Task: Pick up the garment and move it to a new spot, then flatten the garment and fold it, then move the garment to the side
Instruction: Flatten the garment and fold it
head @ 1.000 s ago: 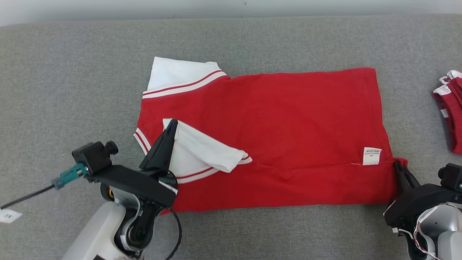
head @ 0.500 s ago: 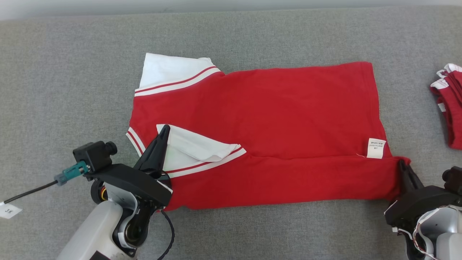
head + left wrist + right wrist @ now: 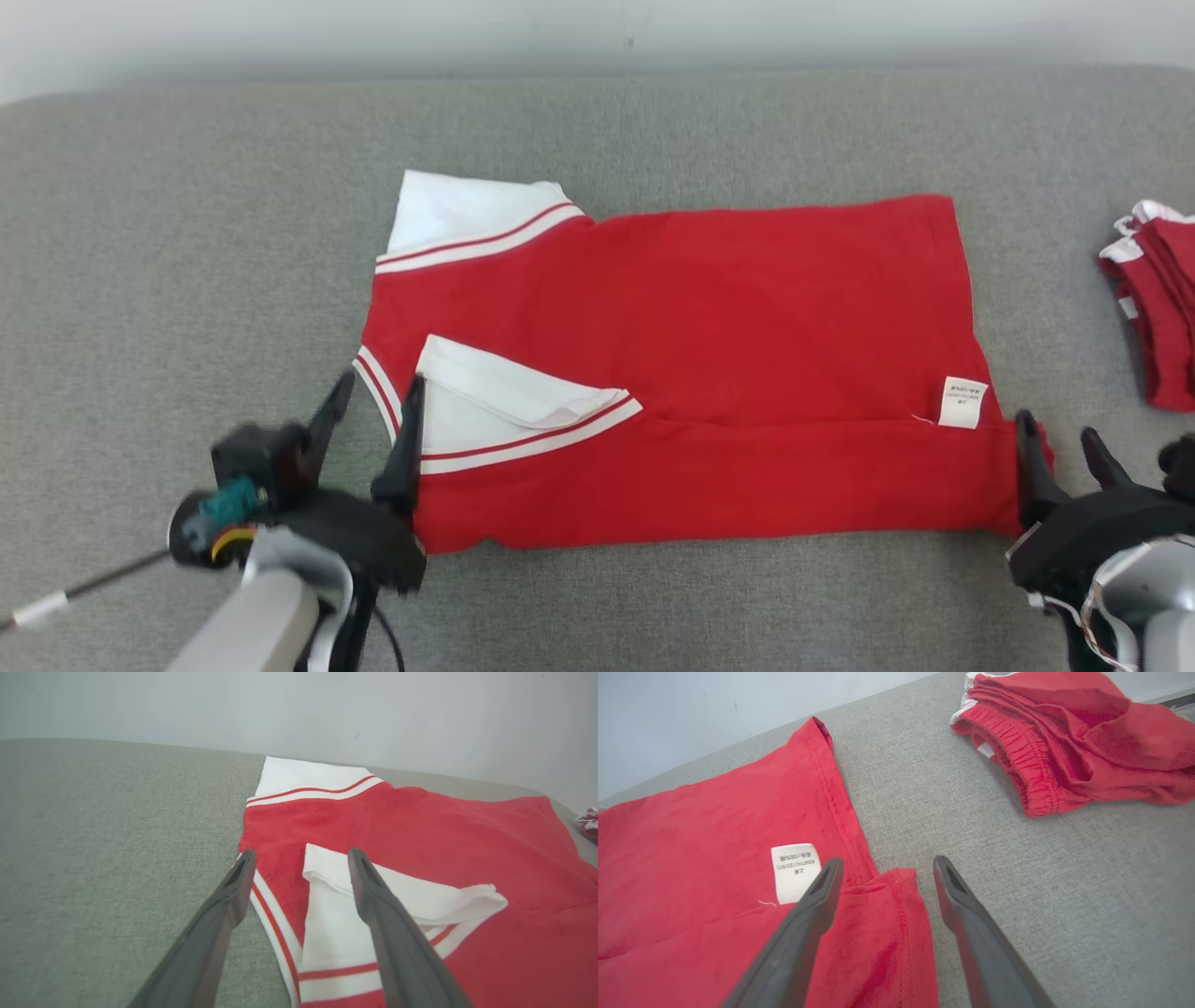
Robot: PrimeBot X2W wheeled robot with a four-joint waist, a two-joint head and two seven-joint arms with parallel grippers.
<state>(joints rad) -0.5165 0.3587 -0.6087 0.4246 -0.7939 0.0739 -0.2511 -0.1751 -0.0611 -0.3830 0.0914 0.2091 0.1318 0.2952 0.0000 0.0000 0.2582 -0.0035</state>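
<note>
Looking down on the bench (image 3: 187,233), we have the red garment (image 3: 700,355) lying spread flat, its near long edge folded over on itself. The left fingers (image 3: 378,914) stand parted, gripping nothing. One hangs over the white sleeve (image 3: 411,896) that is folded onto the red, and the other hangs over grey cloth just outside the striped trim (image 3: 275,933). That trim runs up between the two. Whether either tip touches the fabric, we cannot tell.

Over to the right fingers (image 3: 803,924), also spread wide and holding nothing. The near corner of the folded edge sits right between them. One finger is over red cloth just beside the white label (image 3: 795,872), the other over grey bench.

Edges now. Ahead of the left fingers, a second white sleeve (image 3: 457,210) pokes out past the garment's far corner. Outward of the left fingers the bench runs wide and grey. Outward and ahead of the right fingers lies a bunched pile of red clothing (image 3: 1064,742), well apart from the garment, with a strip of grey between them. Beyond the garment's far edge, a band of bench runs to a pale wall (image 3: 560,28).
</note>
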